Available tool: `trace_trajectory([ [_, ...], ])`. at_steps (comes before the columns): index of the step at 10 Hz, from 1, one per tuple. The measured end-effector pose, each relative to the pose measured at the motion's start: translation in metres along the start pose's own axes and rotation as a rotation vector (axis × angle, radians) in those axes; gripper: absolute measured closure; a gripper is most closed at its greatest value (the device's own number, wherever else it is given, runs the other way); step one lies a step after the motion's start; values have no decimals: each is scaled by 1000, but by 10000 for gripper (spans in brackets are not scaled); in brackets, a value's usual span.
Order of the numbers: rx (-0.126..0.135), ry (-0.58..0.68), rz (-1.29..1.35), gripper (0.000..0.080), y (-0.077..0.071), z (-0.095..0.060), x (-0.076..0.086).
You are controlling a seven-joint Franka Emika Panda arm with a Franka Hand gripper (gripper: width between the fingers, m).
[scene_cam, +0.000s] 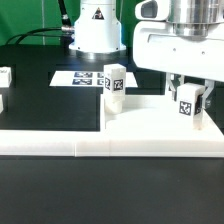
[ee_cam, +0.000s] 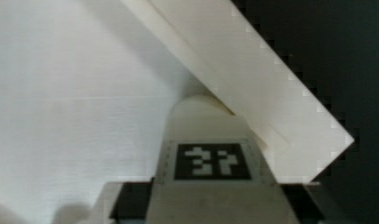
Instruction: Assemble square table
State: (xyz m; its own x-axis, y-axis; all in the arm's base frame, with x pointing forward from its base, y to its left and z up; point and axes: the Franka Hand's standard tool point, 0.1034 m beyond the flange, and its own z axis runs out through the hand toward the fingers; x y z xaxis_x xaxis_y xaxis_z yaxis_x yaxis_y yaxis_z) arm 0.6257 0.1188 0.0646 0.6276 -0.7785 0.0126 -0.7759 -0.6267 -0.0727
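Exterior view: the gripper (scene_cam: 190,99) straddles a white leg (scene_cam: 188,108) at the right. Its pads already pinch the leg. This leg sits at the far right of the tabletop panel (scene_cam: 150,133), right of a second upright leg (scene_cam: 114,82). I judge it light, rigid and smooth — grip flat sides, mid-body. The arm hangs vertical, wrist pointing down.
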Motion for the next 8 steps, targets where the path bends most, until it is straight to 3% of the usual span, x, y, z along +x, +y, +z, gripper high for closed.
trace_trajectory([
  [2, -24, -20, 282, 511, -1, -1, 2],
  [5, -1, -60, 635, 511, -2, 1, 3],
  [8, 6, -58, 974, 509, -6, 1, 2],
])
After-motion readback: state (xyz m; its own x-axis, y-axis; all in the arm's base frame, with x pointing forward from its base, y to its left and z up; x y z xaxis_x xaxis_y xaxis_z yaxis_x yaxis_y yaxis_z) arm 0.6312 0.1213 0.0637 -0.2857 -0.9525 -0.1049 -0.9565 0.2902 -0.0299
